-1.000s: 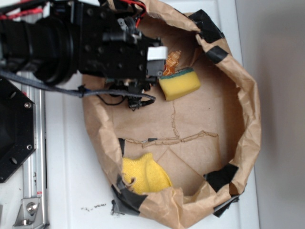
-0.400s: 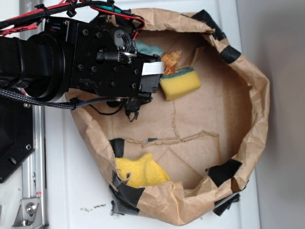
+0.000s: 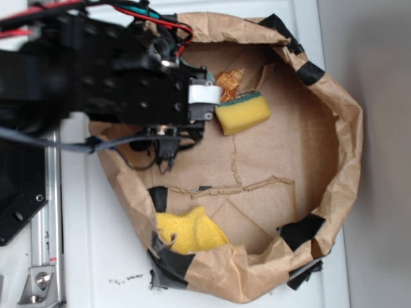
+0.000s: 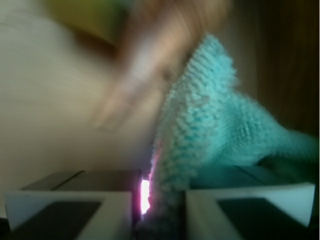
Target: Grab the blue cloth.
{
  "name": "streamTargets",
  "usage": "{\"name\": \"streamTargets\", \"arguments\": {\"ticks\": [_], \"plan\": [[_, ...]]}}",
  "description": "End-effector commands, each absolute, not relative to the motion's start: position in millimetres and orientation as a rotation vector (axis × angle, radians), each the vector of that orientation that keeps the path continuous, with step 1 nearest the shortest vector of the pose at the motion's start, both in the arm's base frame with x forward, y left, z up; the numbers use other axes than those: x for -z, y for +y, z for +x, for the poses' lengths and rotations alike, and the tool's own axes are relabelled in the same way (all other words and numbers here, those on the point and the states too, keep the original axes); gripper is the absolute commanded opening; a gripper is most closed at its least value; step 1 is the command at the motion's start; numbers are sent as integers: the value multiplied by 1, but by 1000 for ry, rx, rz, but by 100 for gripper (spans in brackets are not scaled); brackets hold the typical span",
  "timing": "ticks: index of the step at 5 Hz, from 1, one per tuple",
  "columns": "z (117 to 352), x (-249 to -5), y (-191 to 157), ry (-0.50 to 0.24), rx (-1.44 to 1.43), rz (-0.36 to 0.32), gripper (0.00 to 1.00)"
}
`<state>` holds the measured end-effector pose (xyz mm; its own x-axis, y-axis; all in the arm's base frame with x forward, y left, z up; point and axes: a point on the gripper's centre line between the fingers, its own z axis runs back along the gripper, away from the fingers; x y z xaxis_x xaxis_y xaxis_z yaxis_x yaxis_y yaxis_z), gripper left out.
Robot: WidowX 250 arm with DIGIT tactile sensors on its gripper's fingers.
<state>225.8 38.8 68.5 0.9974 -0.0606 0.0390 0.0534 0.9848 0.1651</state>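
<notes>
Teal terry runs from the centre to the right of my wrist view: the blue cloth (image 4: 210, 135) rises in a nubby peak straight ahead of the fingers (image 4: 160, 210), and its lower edge runs down into the narrow slot between the two pads (image 4: 70, 212). I see the pads nearly closed, with a thin strip of light on one side of the pinched fabric, so I read the fingers as clamped on a fold of the cloth. Everything beyond the cloth is blurred tan and brown, with a yellow-green patch at the top left, and I cannot make out details there.

From the exterior camera I can see only a sliver of the blue cloth; the black arm (image 3: 96, 77) covers the rest, with red and black cables (image 3: 154, 19) looping over its top. The arm reaches over the rim of a crumpled brown paper bag (image 3: 334, 160) patched with black tape and lying on the white worktop (image 3: 96, 256). Just beside the fingers' end of the arm, touching or almost touching its white tab, lies a yellow sponge (image 3: 242, 112) with a green top. A small orange scrap (image 3: 230, 80) sits near the sponge. Well apart from the fingers, at the opposite edge of the bag, a bright yellow cloth (image 3: 189, 231) lies bunched against the taped rim.
</notes>
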Motion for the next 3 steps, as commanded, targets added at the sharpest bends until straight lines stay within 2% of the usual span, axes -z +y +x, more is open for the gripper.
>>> {"name": "streamTargets", "arguments": {"ticks": [1,2,3], "plan": [[250,-166,0,-163,197,52,0],[239,-171,2,-211,203,34,0],[233,-171,3,-193,197,-20,0]]}}
